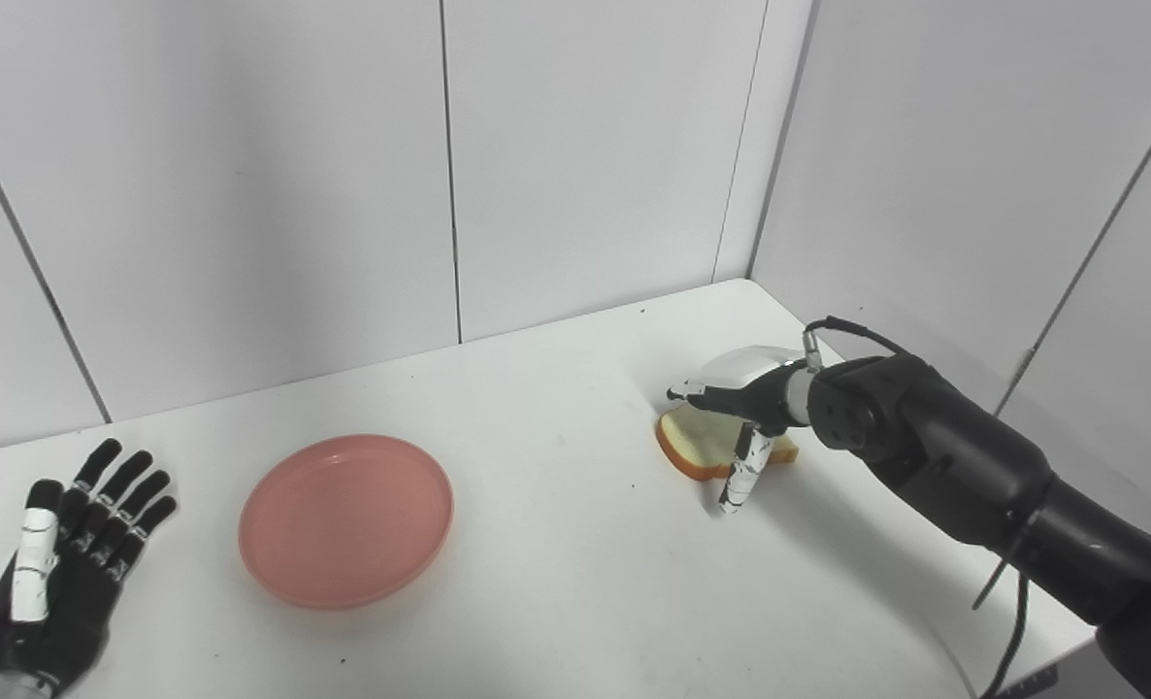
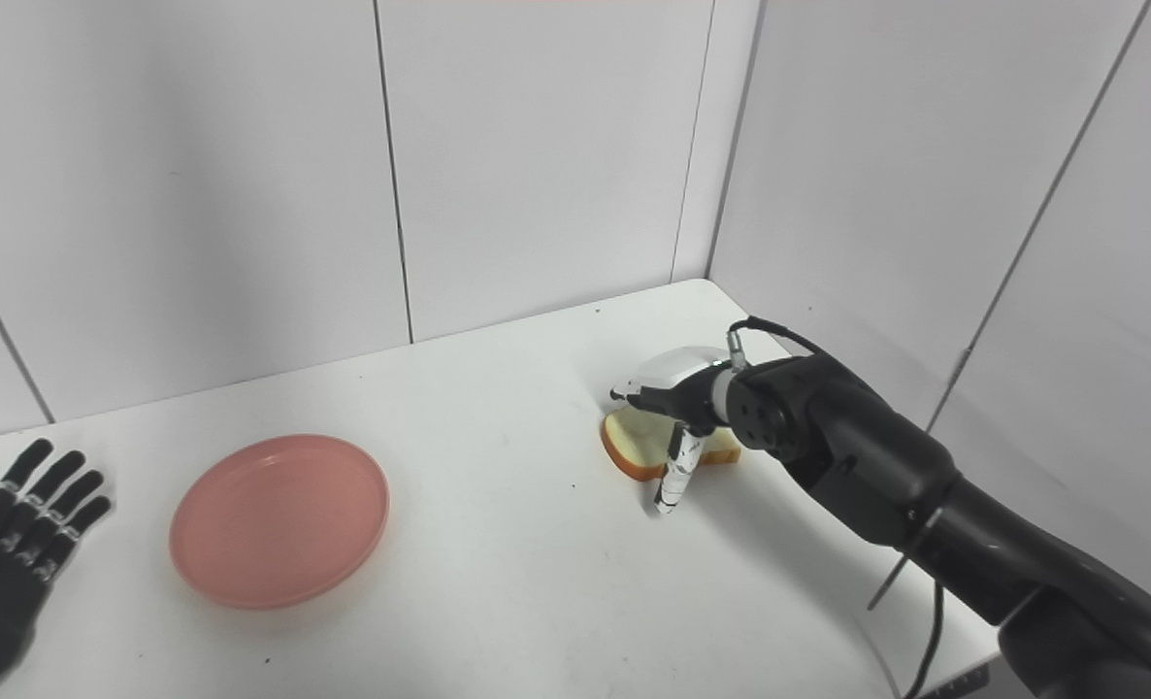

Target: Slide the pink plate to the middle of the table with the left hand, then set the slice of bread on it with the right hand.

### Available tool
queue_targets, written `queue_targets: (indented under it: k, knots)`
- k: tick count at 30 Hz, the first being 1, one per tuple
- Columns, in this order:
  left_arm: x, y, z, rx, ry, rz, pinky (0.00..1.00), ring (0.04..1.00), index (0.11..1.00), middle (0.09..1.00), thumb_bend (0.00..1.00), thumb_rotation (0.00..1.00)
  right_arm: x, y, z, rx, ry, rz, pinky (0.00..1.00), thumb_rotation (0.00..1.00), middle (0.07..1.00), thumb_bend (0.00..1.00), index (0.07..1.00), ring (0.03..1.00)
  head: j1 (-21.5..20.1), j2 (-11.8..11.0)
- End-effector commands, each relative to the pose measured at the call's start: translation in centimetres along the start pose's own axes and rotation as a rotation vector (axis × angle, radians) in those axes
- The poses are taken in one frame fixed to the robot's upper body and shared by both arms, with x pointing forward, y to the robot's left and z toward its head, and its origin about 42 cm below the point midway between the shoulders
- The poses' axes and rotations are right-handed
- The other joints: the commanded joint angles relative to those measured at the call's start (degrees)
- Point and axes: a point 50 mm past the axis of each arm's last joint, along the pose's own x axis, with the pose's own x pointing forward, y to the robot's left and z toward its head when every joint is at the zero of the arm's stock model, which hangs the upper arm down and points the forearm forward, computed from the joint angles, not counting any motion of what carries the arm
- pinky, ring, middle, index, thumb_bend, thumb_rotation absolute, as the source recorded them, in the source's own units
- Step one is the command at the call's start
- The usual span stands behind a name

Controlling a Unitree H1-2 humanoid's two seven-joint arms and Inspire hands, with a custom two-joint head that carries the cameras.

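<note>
round pink plate [image 1: 345,519] lies flat, bare; bread [image 1: 694,449] apart.

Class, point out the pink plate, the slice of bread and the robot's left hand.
pink plate [image 1: 345,519]: left eye view, bare centre.
slice of bread [image 1: 689,449]: left eye view, visible crumb.
left hand [image 1: 61,563]: left eye view, palm.

There is one pink plate [image 1: 345,519], one slice of bread [image 1: 707,449], one white table [image 1: 556,582] under them both, and two robot hands, the left robot hand [image 1: 56,573] and the right robot hand [image 1: 740,408].
</note>
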Motion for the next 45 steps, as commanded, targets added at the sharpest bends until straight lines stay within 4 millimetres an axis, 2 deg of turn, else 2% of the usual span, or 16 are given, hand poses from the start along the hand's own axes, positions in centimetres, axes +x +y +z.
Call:
queue_targets:
  k: [1, 3, 14, 22, 27, 31, 38, 41, 45]
  knots:
    - [-3.2, 1.4, -4.5, -0.049, 0.199, 0.081, 0.9, 0.894, 0.914, 0.908, 0.91, 0.76, -0.4, -2.6, -0.8, -0.09, 0.027, -0.096, 1.0, 0.36, 1.0, 1.0, 1.0, 1.0, 0.2, 0.1]
    - [-3.2, 1.3, -4.5, -0.048, 0.199, 0.079, 0.9, 0.899, 0.918, 0.912, 0.91, 0.77, -0.2, -2.7, -0.8, -0.127, 0.02, -0.104, 1.0, 0.38, 1.0, 1.0, 1.0, 1.0, 0.3, 0.2]
    - [-3.3, 1.0, -4.2, -0.048, 0.197, 0.086, 0.89, 0.897, 0.917, 0.91, 0.91, 0.77, 1.2, -3.6, -1.4, -0.186, 0.023, -0.12, 1.0, 0.36, 1.0, 1.0, 1.0, 1.0, 0.6, 0.6]
    - [-3.4, 1.1, -4.4, -0.047, 0.202, 0.091, 0.89, 0.897, 0.917, 0.909, 0.91, 0.78, 0.8, -4.5, -2.0, -0.168, 0.026, -0.129, 0.98, 0.36, 1.0, 1.0, 1.0, 1.0, 0.6, 0.8]
    - [-3.5, 1.1, -4.3, -0.049, 0.204, 0.091, 0.89, 0.902, 0.918, 0.912, 0.91, 0.77, 1.6, -4.4, -2.4, -0.121, 0.045, -0.127, 0.97, 0.38, 1.0, 1.0, 1.0, 1.0, 0.6, 0.9]
    - [-3.5, 1.2, -4.3, -0.051, 0.205, 0.09, 0.89, 0.899, 0.916, 0.91, 0.92, 0.76, 2.9, -4.3, -2.6, -0.08, 0.063, -0.079, 0.97, 0.36, 1.0, 1.0, 1.0, 1.0, 0.8, 1.0]
    - [-3.7, 1.3, -4.2, -0.048, 0.205, 0.084, 0.89, 0.895, 0.918, 0.909, 0.92, 0.76, 4.9, -3.6, -2.5, -0.034, 0.072, -0.04, 0.92, 0.36, 0.988, 1.0, 0.997, 0.972, 0.9, 1.3]
    - [-3.8, 1.2, -4.0, -0.048, 0.205, 0.082, 0.89, 0.898, 0.919, 0.911, 0.91, 0.76, 5.1, -3.3, -2.2, -0.022, 0.081, -0.033, 0.82, 0.34, 0.978, 1.0, 0.981, 0.944, 0.9, 1.4]
    - [-3.8, 1.1, -3.9, -0.051, 0.21, 0.086, 0.89, 0.902, 0.918, 0.912, 0.91, 0.76, 5.5, -3.1, -1.9, -0.045, 0.098, -0.002, 0.79, 0.35, 0.982, 1.0, 0.987, 0.94, 1.1, 1.4]
